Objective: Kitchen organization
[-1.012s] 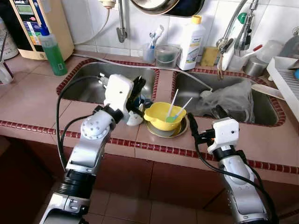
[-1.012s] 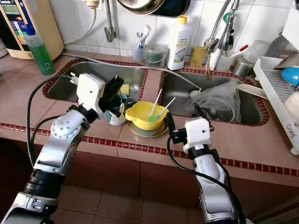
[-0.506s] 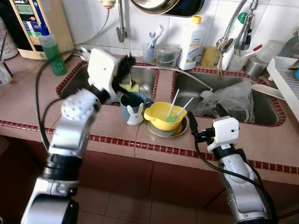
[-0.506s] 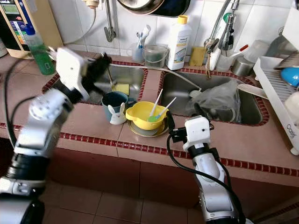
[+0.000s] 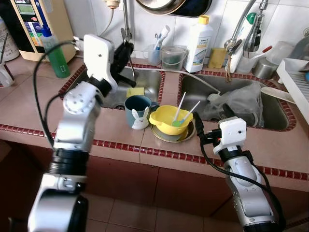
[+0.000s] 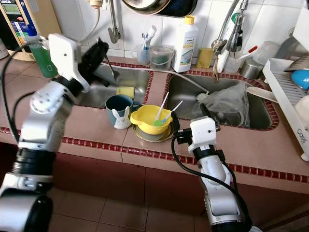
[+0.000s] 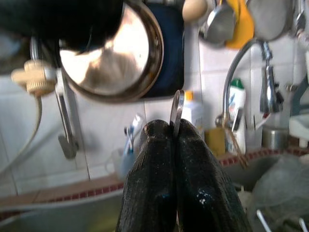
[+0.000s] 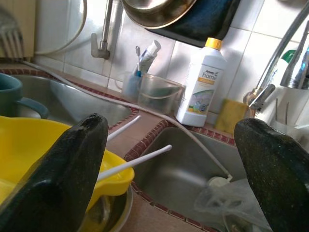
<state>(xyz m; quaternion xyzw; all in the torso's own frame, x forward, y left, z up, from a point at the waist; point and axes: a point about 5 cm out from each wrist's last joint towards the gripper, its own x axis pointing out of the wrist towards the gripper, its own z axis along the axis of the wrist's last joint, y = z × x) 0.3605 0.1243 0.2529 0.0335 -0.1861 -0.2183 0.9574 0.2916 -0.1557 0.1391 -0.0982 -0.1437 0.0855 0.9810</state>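
My left gripper [image 5: 126, 52] is raised above the left sink [image 5: 108, 94], shut on a metal fork [image 6: 111, 71] whose tines hang down; its thin handle [image 7: 176, 112] shows pinched between the fingertips. A blue mug [image 5: 137, 107] with a white bunny figure stands on the tiled counter in front of the left sink. Right beside it a yellow bowl [image 5: 166, 121] rests on a metal plate and holds two white-handled utensils [image 5: 186, 113], one with a green end. My right gripper [image 8: 174, 128] is open at the counter's front edge, just right of the bowl, with nothing between its fingers.
A yellow sponge [image 5: 135, 91] lies in the left sink. The right sink [image 5: 275, 118] holds a crumpled plastic bag [image 5: 241, 102]. A green bottle [image 5: 55, 54], a white bottle [image 5: 199, 42] and cups line the back wall; a dish rack [image 5: 294, 83] stands far right.
My left gripper has lifted out of the blue mug with the fork and swung up and left above the left sink. The right arm has hardly moved.
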